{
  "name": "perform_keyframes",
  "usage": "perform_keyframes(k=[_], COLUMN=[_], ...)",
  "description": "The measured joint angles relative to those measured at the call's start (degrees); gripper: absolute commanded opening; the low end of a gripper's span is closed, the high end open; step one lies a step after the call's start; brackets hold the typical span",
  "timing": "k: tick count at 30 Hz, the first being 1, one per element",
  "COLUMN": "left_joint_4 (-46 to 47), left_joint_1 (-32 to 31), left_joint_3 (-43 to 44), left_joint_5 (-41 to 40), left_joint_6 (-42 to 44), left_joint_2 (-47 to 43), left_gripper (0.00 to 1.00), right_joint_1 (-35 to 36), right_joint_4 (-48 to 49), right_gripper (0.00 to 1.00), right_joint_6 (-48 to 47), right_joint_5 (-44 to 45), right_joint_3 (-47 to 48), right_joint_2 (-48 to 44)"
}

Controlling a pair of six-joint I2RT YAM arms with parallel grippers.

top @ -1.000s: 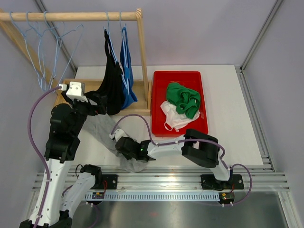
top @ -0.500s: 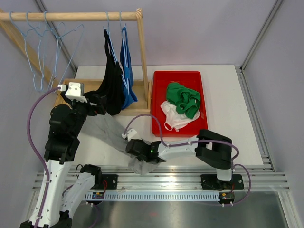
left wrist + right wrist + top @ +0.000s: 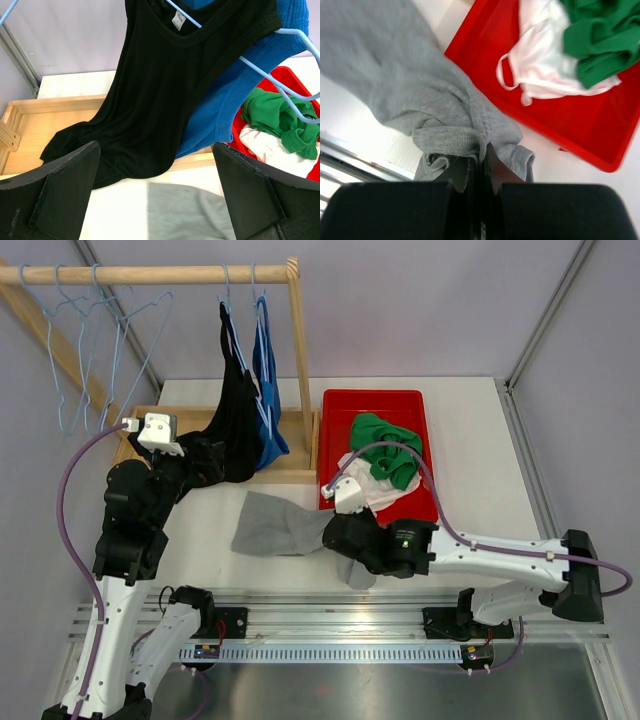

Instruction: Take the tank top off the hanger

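nothing legible anywhere; the white neck label (image 3: 179, 20) in the black tank top (image 3: 150, 90), upper centre, is unreadable.

The left arm (image 3: 125, 540) and right arm (image 3: 500, 555) have white links and chunky black joints; purple cables (image 3: 62, 510) loop along both.

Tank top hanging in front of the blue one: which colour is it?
Black tank top, best in left wrist view.

Red tray (image 3: 375, 400), green garment (image 3: 385, 448) and white garment (image 3: 376, 496) inside, wooden rack (image 3: 150, 274)
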Motion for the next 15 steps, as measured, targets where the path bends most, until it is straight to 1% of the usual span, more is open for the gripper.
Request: perform_keyframes(k=[4,7,11,15], left_joint_4=[0.00,0.00,0.00,0.00], left_joint_1=[0.00,0.00,0.00,0.00], left_joint_3=[0.00,0.00,0.00,0.00], left_joint_5=[-0.07,-0.07,-0.09,-0.09], left_joint_6=[-0.02,-0.02,-0.02,-0.02], left_joint_2=[0.00,0.02,0.22,0.50], left_gripper=[0.99,0.99,0.99,0.99], right_joint_1=[-3.43,-8.85,-17.03,-24.15], right_joint_4=[-4.04,-4.09,-1.57,0.96], right_gripper=[0.00,0.00,0.00,0.00], right_joint_6=[-1.55,-4.66,-9.55,-13.29], right_joint_5=[3.76,5.03,2.91,-1.38], right_joint_3=[4.09,6.62,8.55,10.82], right_joint_2=[-3.63,-4.74,-5.18,-4.26])
